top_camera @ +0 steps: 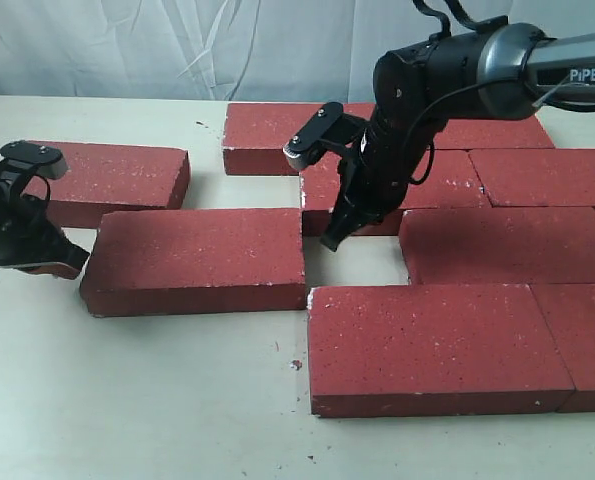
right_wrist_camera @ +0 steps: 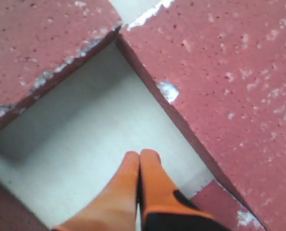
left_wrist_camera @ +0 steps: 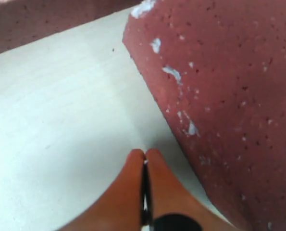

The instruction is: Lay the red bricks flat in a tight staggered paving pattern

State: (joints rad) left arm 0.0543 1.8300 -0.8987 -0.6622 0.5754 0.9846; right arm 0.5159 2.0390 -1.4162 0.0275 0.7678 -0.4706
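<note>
Several red bricks lie flat on the pale table (top_camera: 157,400). On the right they form a tight cluster, among them a front brick (top_camera: 427,345) and a middle-right brick (top_camera: 507,245). Two stand apart on the left: a far-left brick (top_camera: 117,178) and a middle-left brick (top_camera: 197,258). My left gripper (top_camera: 69,266) is shut and empty, low by the left end of the middle-left brick (left_wrist_camera: 229,96). My right gripper (top_camera: 333,240) is shut and empty, pointing down into a small bare gap between bricks; the wrist view shows its tips (right_wrist_camera: 141,155) over table, with brick faces (right_wrist_camera: 229,72) around them.
A pale curtain (top_camera: 127,45) hangs behind the table. Bare table surface lies in front of the bricks and at the left. A small dark speck (top_camera: 295,365) lies on the table near the front brick. The right arm (top_camera: 537,65) reaches in over the back bricks.
</note>
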